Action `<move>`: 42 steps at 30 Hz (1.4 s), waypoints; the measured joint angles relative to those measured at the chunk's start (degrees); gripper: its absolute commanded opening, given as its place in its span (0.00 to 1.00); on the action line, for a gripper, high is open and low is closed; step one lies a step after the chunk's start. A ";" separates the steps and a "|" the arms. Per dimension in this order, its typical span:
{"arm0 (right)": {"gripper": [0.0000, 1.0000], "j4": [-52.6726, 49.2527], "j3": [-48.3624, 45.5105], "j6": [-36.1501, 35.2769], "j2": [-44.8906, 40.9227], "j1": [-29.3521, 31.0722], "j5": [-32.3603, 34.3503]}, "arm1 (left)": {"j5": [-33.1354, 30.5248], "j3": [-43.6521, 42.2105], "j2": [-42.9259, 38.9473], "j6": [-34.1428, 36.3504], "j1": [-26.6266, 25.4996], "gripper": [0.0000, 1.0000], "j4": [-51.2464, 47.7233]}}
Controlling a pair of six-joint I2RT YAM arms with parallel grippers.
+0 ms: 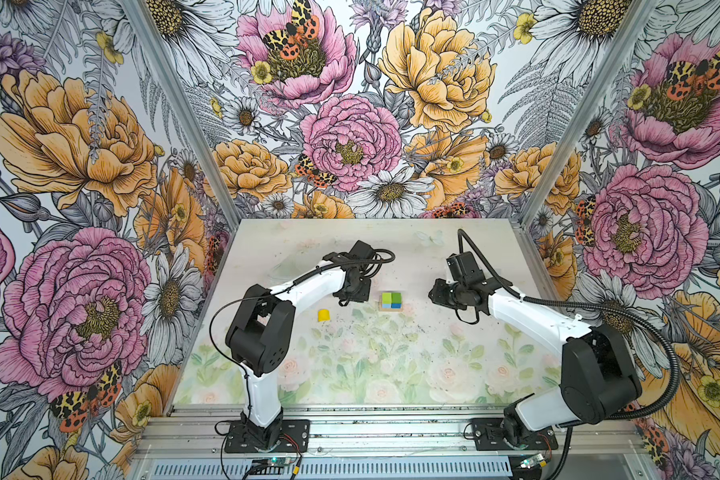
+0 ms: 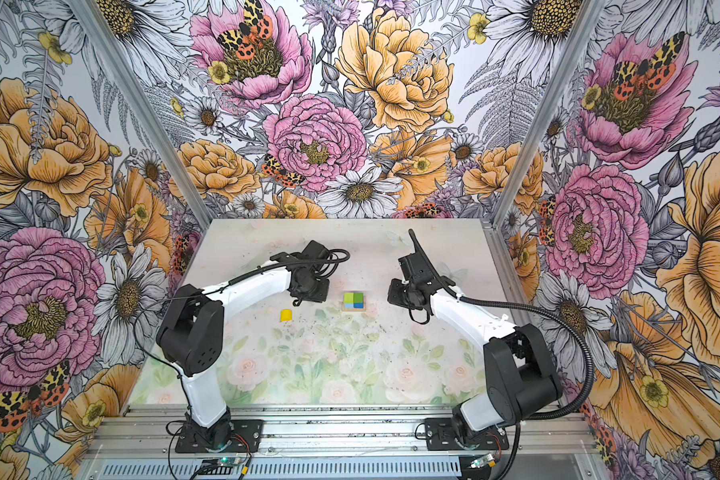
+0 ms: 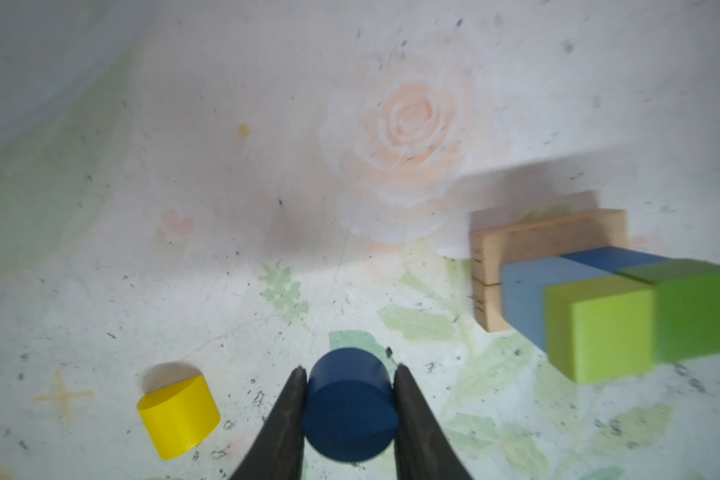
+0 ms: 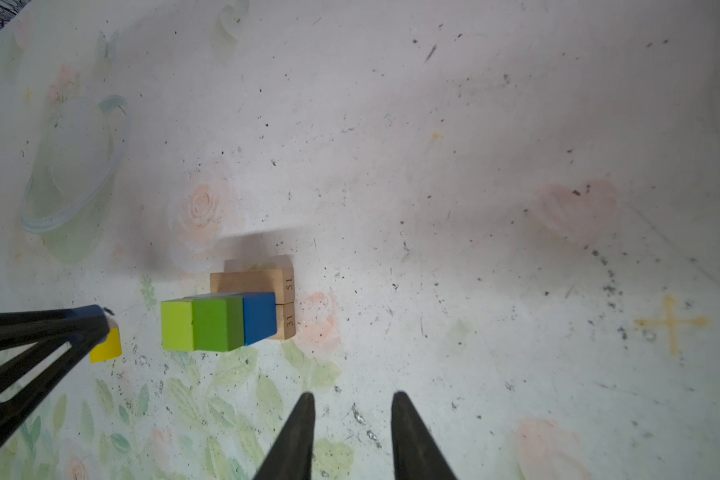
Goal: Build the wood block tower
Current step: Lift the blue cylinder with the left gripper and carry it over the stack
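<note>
The wood block tower (image 1: 391,301) (image 2: 353,301) stands mid-table between the arms. In the left wrist view, two tan bars (image 3: 545,241) lie at its base, with a light blue cube (image 3: 528,299) and a dark blue cube (image 3: 607,257) on them. A light green cube (image 3: 599,332) and a dark green cube (image 3: 691,311) sit on top. My left gripper (image 3: 348,370) is shut on the blue cylinder (image 3: 350,407), left of the tower. The yellow half-round (image 1: 324,315) (image 3: 179,415) lies on the mat beside it. My right gripper (image 4: 352,397) is open and empty, right of the tower.
The floral mat (image 1: 371,374) covers the table, with walls close at the back and both sides. An aluminium rail (image 1: 391,432) carrying both arm bases runs along the front edge. In the right wrist view, the left gripper's fingers (image 4: 38,328) reach in near the tower.
</note>
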 measured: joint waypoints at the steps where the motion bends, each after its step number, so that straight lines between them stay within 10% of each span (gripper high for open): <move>1: 0.33 0.00 0.00 0.00 0.00 0.00 0.00 | 0.00 1.79 -0.92 0.61 -0.44 0.20 -0.72; 15: 0.33 0.22 -2.23 -0.20 -1.16 -2.51 -0.28 | 2.97 18.80 6.56 7.67 -9.35 0.22 -7.93; 42: 0.33 0.26 -4.61 -0.44 -3.43 -4.61 -1.33 | 2.97 23.30 15.50 8.92 -10.73 0.26 -12.57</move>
